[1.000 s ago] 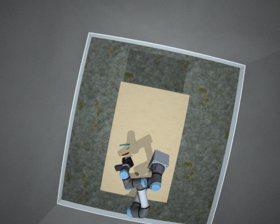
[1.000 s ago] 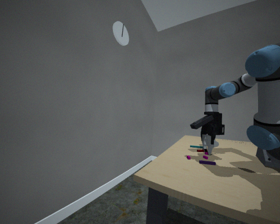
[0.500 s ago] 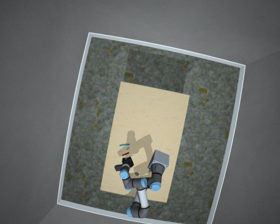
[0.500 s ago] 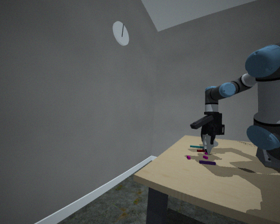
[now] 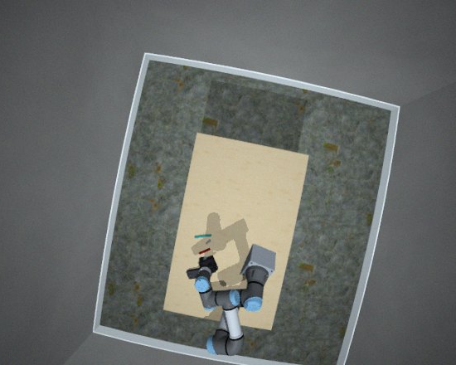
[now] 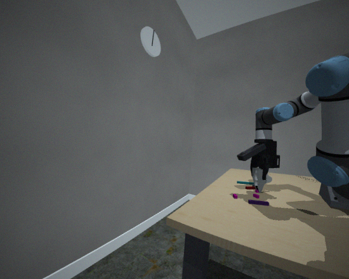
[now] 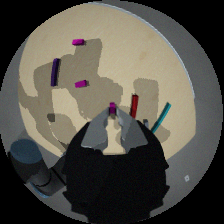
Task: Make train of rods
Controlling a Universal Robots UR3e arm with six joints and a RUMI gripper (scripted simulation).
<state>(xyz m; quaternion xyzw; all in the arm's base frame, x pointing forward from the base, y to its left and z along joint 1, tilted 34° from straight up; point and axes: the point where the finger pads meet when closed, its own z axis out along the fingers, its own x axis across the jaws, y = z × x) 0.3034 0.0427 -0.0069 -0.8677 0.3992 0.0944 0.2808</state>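
Note:
My gripper (image 6: 258,190) (image 7: 112,107) is low at the table and shut on a magenta rod (image 6: 257,191) (image 7: 112,106), whose far end shows beyond the fingertips. The red rod (image 5: 205,251) (image 6: 249,188) (image 7: 134,105) lies just beside the fingers. A small grey rod (image 5: 208,241) (image 7: 145,123) lies between red and the turquoise rod (image 5: 202,236) (image 6: 244,182) (image 7: 162,117). A second magenta rod (image 6: 256,196) (image 7: 81,84) lies near the purple rod (image 6: 258,202) (image 7: 55,72). A third magenta rod (image 6: 235,196) (image 7: 78,42) lies farther off. The rods lie apart.
The wooden table (image 5: 246,178) (image 6: 210,215) carries the rods near one long edge. The grey base block (image 5: 262,257) stands on the table. The arm's shadow falls across several rods.

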